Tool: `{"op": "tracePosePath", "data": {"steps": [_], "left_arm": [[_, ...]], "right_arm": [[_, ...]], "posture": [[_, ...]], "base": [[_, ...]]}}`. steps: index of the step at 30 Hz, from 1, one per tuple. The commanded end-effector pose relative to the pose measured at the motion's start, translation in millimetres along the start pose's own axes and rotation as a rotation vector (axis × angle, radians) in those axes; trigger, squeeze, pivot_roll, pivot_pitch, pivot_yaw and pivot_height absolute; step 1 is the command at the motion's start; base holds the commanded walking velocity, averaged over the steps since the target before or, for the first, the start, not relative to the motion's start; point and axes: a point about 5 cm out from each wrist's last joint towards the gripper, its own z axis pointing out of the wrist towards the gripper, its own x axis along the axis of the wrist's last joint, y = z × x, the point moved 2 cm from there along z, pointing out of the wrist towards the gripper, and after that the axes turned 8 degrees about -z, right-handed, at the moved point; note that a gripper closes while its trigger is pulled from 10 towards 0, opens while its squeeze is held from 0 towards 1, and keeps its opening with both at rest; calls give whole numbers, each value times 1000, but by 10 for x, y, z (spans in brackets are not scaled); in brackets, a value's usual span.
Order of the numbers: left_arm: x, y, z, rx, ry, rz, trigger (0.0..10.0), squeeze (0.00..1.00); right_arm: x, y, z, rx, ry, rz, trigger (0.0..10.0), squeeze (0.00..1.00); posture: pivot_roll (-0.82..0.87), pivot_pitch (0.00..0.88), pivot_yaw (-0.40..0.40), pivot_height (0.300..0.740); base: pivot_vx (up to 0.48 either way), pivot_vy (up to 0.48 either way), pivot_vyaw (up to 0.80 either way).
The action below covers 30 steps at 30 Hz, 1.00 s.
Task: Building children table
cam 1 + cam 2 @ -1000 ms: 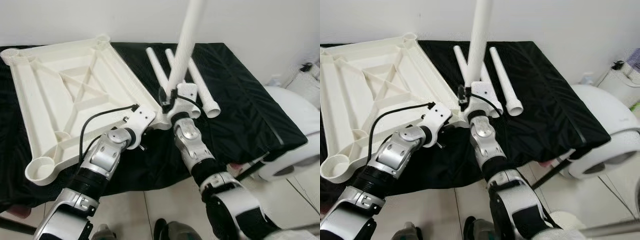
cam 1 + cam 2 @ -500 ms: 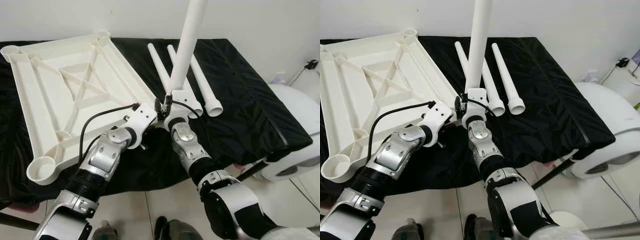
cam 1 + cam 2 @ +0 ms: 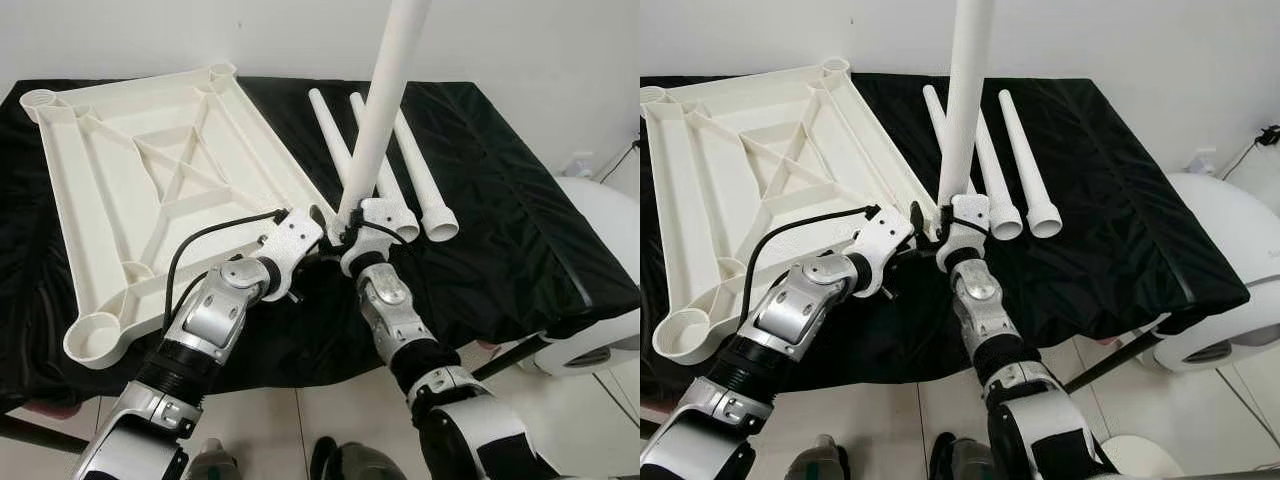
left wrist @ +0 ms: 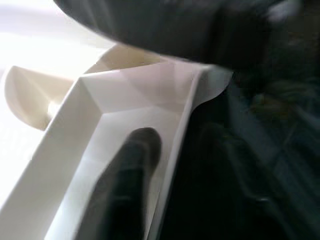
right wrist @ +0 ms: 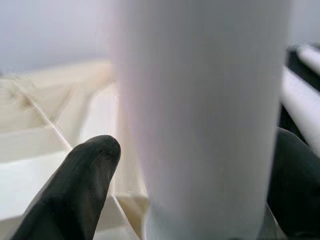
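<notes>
Tabletop (image 3: 150, 200) inverted on black cloth (image 3: 520, 230); right gripper (image 3: 352, 222) jaws open around upright leg (image 3: 385, 100); left gripper (image 3: 318, 232) jaws unclear.

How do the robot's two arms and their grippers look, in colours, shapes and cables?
Both arms are jointed silver metal segments with black rings. The left arm ends in a white speckled wrist block, with a black cable looping to it. The right arm has a similar white block. The right gripper's fingers are matte black with rounded tips.
</notes>
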Motion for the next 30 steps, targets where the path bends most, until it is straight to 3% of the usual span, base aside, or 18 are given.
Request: {"op": "tracePosePath", "data": {"steps": [1, 7, 8, 10, 11, 12, 22, 30], "left_arm": [[24, -23, -17, 6, 5, 1, 10000, 1000], [16, -71, -24, 22, -5, 17, 10000, 1000], [12, -82, -27, 24, -8, 21, 10000, 859], [1, -106, -34, 29, -16, 33, 10000, 859], [-10, -122, -40, 32, -21, 38, 10000, 51], [-28, -149, -50, 39, -30, 47, 10000, 0], [-85, -244, -101, 55, -48, 51, 10000, 0], [-98, -272, -116, 55, -53, 53, 10000, 0]], "right_arm": [[105, -8, -6, 37, 67, -8, 10000, 0], [175, 129, -81, 47, 105, -21, 10000, 0], [184, 154, -94, 48, 108, -20, 10000, 0], [200, 226, -125, 40, 112, -25, 10000, 0], [201, 269, -141, 33, 110, -31, 10000, 0], [202, 332, -170, 29, 107, -32, 10000, 0], [221, 542, -349, 77, 101, -51, 10000, 0], [240, 580, -463, 177, 88, -58, 10000, 0]], "posture": [[49, 29, -77, 740], [43, 28, -72, 740], [42, 29, -70, 740], [42, 29, -70, 740], [37, 27, -64, 740], [35, 26, -61, 740], [23, 22, -47, 740], [16, 22, -42, 740]], "base": [[0, 0, 0], [0, 0, 0], [0, 0, 0], [0, 0, 0], [0, 0, 0], [0, 0, 0], [0, 0, 0], [0, 0, 0]]}}
